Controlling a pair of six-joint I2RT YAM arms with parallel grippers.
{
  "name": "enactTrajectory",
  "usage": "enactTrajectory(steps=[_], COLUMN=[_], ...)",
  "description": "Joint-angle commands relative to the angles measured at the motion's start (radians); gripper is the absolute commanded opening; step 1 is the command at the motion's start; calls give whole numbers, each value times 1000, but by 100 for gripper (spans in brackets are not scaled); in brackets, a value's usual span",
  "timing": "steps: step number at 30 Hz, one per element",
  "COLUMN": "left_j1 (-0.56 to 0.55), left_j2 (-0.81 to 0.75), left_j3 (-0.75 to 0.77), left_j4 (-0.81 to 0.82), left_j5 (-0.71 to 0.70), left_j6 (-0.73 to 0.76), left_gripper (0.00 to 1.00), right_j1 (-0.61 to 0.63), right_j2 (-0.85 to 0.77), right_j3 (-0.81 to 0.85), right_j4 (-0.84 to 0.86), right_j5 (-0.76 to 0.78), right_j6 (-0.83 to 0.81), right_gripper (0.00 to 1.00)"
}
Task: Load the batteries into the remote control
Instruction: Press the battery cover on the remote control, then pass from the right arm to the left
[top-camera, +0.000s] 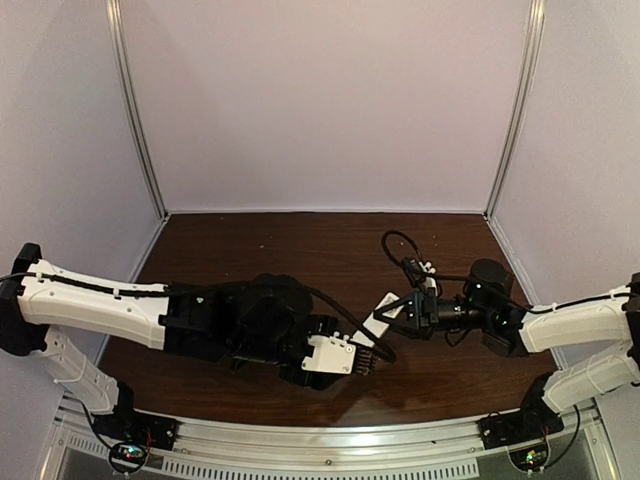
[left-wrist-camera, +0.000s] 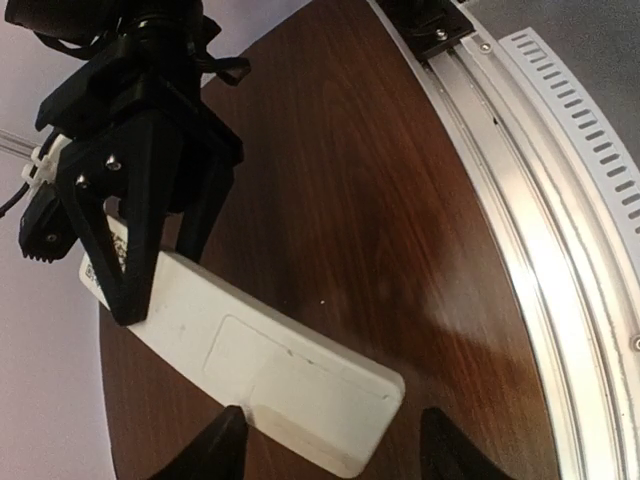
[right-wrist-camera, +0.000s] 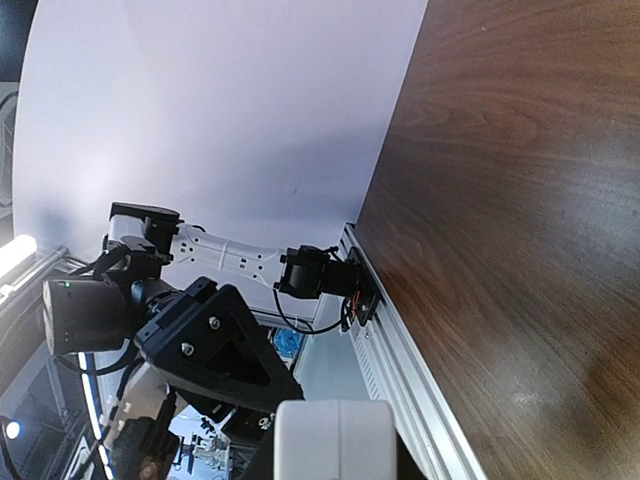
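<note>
The remote control (left-wrist-camera: 250, 360) is a slim white bar held above the brown table with its back up, showing a rectangular cover outline. My right gripper (top-camera: 400, 315) is shut on its far end; its black fingers (left-wrist-camera: 130, 250) clamp the remote's sides. In the right wrist view the remote's end (right-wrist-camera: 335, 435) fills the gap between the right gripper's (right-wrist-camera: 335, 472) jaws. My left gripper (left-wrist-camera: 335, 452) is open, and the remote's near end lies between its fingertips (left-wrist-camera: 225, 448), closer to the left one. In the top view the left gripper (top-camera: 368, 357) sits just below the remote (top-camera: 382, 310). No batteries are in view.
The wooden table (top-camera: 300, 250) is enclosed by white walls on three sides. A metal rail (left-wrist-camera: 520, 200) runs along the near edge. A black cable loop (top-camera: 395, 243) rises behind the right wrist. The left arm's black body (right-wrist-camera: 215, 350) faces the right wrist camera.
</note>
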Motion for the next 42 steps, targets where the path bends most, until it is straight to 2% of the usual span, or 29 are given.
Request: enactTrajectory(steps=[1,3,4,7,11,14,17,23,32,39,42], left_j1=[9,10,9,10,10,9,9,-1,0,20,30], left_j2=[-127,-167,-175,-143,-55,-34,-11,142,296,337,341], left_j3=[-38,-92,-101,-71,-2,-8,-6,160,353,391,391], left_j4=[124,212,240,257,233,294,363,290,125,95,88], left_j5=[-84,-124,-148,-221,-247,-258,-248,-291,-375,-366,-350], left_j6=[-130,-206,-242,-387,-526,-604,-671,-695,-698,-719,-726], left_gripper=[76,96,97,97,97,97,97,97,76,54,50], right_j1=[-17,-23,-22,-23,-23,-23,-23,-22,-18,-17,-17], right_j2=[-106,-128,-139,-167,-223,-253,-276,-265,-285,-300,-308], right_j3=[86,97,100,107,124,145,156,154,163,161,162], right_j4=[-279,-316,-326,-353,-413,-462,-495,-498,-533,-538,-543], right_j5=[32,53,73,122,208,264,299,318,339,339,336], right_j6=[-195,-218,-222,-239,-271,-296,-307,-291,-304,-303,-302], right_gripper=[0,0,0,0,0,0,1,2,3,5,5])
